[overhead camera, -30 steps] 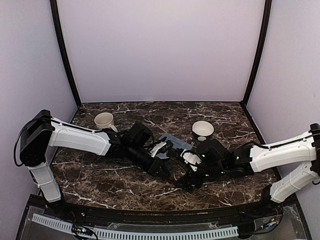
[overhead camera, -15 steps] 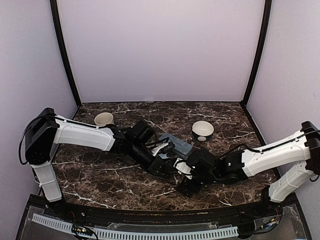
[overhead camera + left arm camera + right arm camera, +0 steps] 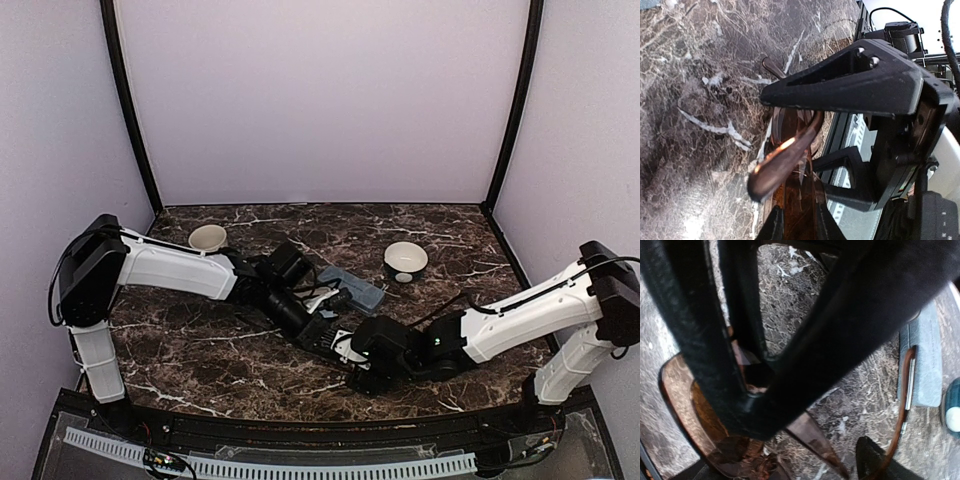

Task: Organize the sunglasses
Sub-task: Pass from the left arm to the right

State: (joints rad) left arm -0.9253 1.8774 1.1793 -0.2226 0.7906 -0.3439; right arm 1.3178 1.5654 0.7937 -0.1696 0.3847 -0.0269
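Both arms were stretched low over the dark marbled desk and met near its middle front, the left end effector just beside the right end effector. The sunglasses were found between the two, low over the desk, and were almost wholly hidden by the arms in the overhead view. In the left wrist view brown-tinted lenses and one slim arm, blurred in the foreground, were seen passing through the gap between the two black fingers, the arm reaching up to the underside of the upper one. A gap was seen between those fingers, but whether they pressed on the frame could not be told. In the right wrist view the black fingers filled most of the picture, with a brown lens seen behind and below them. The right end effector was wide apart, not clamped on the frame. A thin brown arm with a pale strip was seen curving just beside the blue-grey case; to which pair it belonged could not be made out. From above, that case lay just behind the meeting arms, a white bowl was placed to its right, and a cream cup stood well apart at the back left.
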